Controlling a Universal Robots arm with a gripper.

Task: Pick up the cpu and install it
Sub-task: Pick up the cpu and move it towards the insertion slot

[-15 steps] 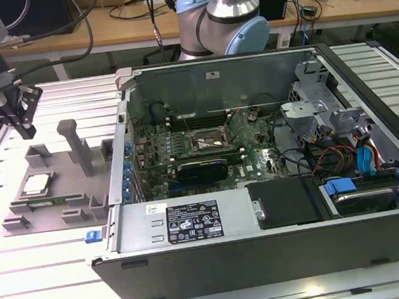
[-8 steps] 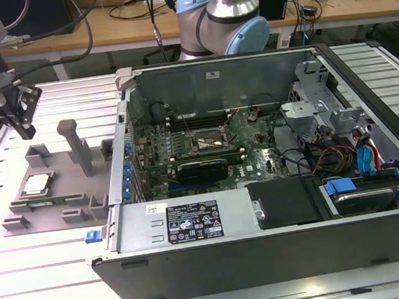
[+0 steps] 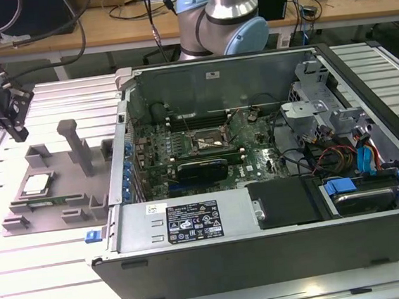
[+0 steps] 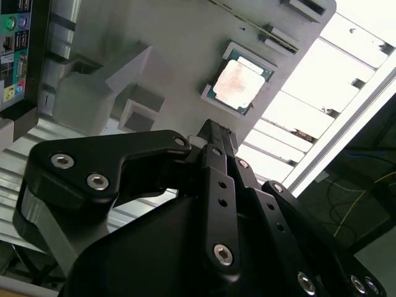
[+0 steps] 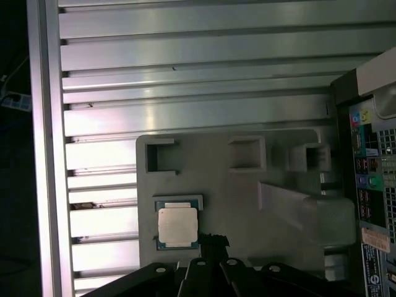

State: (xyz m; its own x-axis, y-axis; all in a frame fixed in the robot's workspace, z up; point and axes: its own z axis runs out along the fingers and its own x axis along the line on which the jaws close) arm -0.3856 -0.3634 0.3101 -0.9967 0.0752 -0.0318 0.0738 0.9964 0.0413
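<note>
Gripper (image 4: 212, 131) closed, holding nothing, hanging above tray (image 3: 64, 178). We see cpu (image 5: 177, 224) seated in tray's recess, untouched. Open case (image 3: 263, 217) sits just beside tray.

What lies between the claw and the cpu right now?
In both wrist views, only a bare strip of the grey plastic holder tray separates the black claw from the small square silver-topped cpu.

A black-and-white sticker (image 3: 192, 221) sat on the upward-facing silver panel of the computer case (image 3: 266, 256), but its small print could not be read.
</note>
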